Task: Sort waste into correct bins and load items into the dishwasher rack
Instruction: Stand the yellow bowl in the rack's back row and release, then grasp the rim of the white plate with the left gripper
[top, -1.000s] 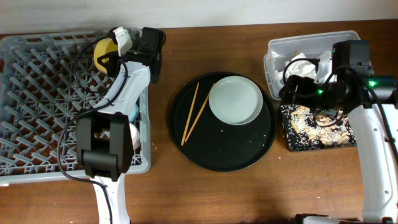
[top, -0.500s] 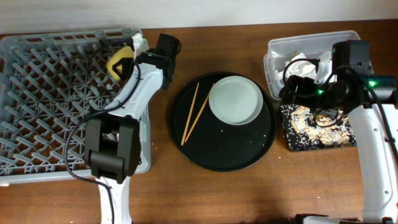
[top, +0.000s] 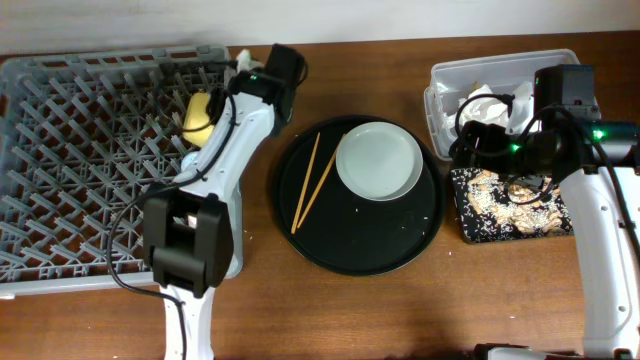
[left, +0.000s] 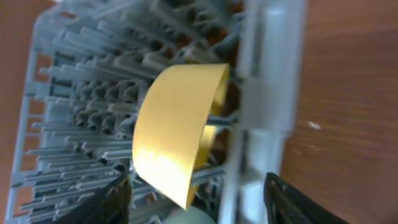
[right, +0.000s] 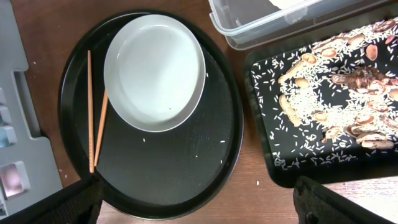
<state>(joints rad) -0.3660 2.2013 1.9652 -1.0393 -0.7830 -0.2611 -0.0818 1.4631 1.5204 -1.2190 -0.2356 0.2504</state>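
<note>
Inside latticed grey rack (left: 87, 81), smooth yellow bowl (left: 174, 124)

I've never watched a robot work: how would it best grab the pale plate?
Probably by the right rim of the plate, pinched from above: it lies flat on the round black tray, too wide to span, and chopsticks crowd its left edge.

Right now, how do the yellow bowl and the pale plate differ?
The yellow bowl stands on edge among the pegs of the grey rack; the plate lies flat on the round black tray. The bowl is bright yellow, the plate pale grey-green. Both are round.
</note>
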